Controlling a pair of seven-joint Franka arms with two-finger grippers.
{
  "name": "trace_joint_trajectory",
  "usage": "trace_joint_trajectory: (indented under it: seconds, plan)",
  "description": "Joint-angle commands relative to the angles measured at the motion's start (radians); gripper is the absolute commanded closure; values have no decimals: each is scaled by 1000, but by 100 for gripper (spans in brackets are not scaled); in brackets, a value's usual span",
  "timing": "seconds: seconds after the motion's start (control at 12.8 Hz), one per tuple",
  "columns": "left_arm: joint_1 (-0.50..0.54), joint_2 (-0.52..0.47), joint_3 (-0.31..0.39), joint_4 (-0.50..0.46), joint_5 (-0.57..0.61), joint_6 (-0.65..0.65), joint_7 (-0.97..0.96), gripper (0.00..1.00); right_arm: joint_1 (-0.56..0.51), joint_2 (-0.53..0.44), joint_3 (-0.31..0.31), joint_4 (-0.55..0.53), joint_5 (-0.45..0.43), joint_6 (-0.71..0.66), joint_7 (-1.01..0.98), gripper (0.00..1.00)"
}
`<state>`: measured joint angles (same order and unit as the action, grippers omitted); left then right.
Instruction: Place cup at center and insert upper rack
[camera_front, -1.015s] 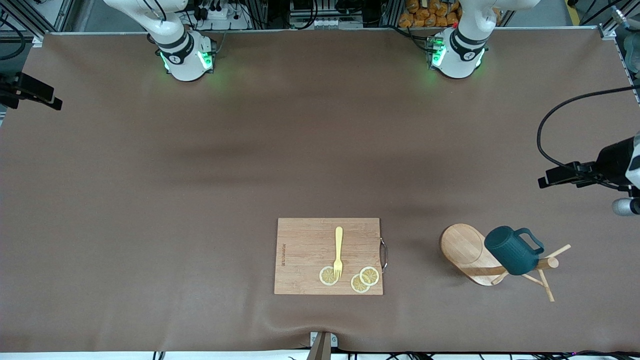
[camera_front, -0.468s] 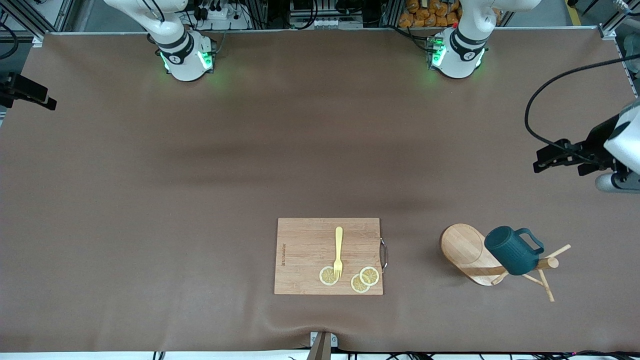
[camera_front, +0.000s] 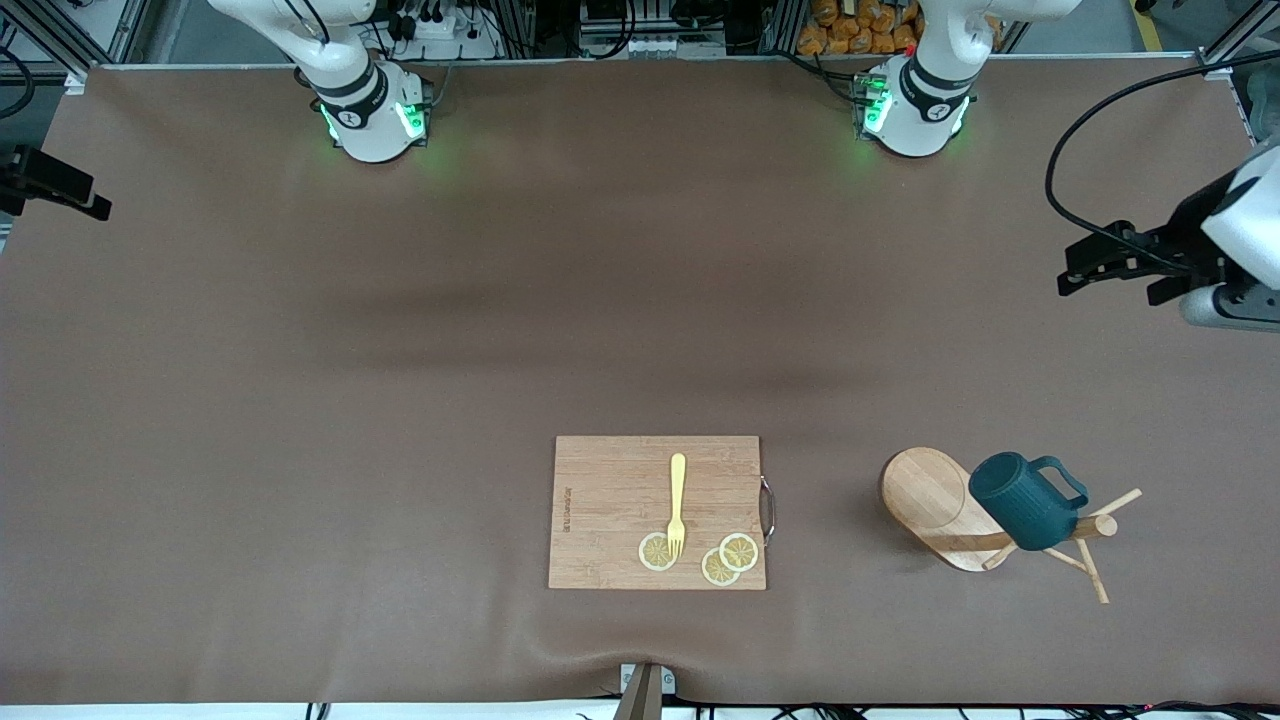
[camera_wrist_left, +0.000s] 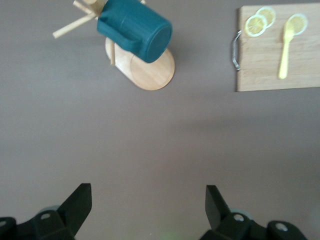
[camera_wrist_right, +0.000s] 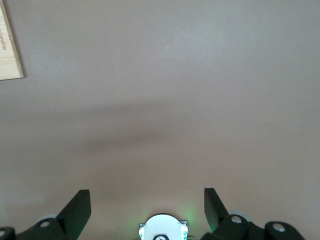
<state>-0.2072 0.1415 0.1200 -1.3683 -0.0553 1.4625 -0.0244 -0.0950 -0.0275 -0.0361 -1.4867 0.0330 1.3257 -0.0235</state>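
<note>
The rack (camera_front: 975, 520) stands upright toward the left arm's end of the table, the cup (camera_front: 1022, 500) hanging on its pole. The left gripper (camera_wrist_left: 147, 207), fingers spread and empty, hovers over bare table (camera_front: 400, 350). The right gripper (camera_wrist_right: 146, 207), likewise spread, waits.

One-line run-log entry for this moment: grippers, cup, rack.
left gripper: open, over bare table | right gripper: open, waiting | cup: on upright mug tree, beside cutting board | nothing grasped
</note>
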Motion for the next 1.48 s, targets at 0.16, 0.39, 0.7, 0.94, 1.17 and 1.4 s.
trace_joint_trajectory:
  seconds: [0.16, 0.39, 0.7, 0.94, 1.17, 1.4]
  plan:
    - [107, -88, -200, -100, 126, 7, -43, 0, -23, 4, 12, 17, -10, -11, 5, 0]
    - [124, -150, -224, -208, 126, 73, -39, 0, -55, 4, 11, 31, -1, -11, 4, 0]
    - [173, -186, -257, -264, 120, 111, -39, 0, -54, 4, 15, 31, -2, -11, 4, 0]
    - [170, -191, -211, -261, 117, 105, -42, 0, -51, 4, 15, 31, -4, -13, 4, 0]
    - [173, -200, -201, -259, 94, 96, -58, 0, -52, 4, 15, 31, -4, -13, 5, 0]
    - [166, -195, -184, -239, 83, 82, -60, 0, -49, 3, 19, 31, -5, -14, 4, 0]
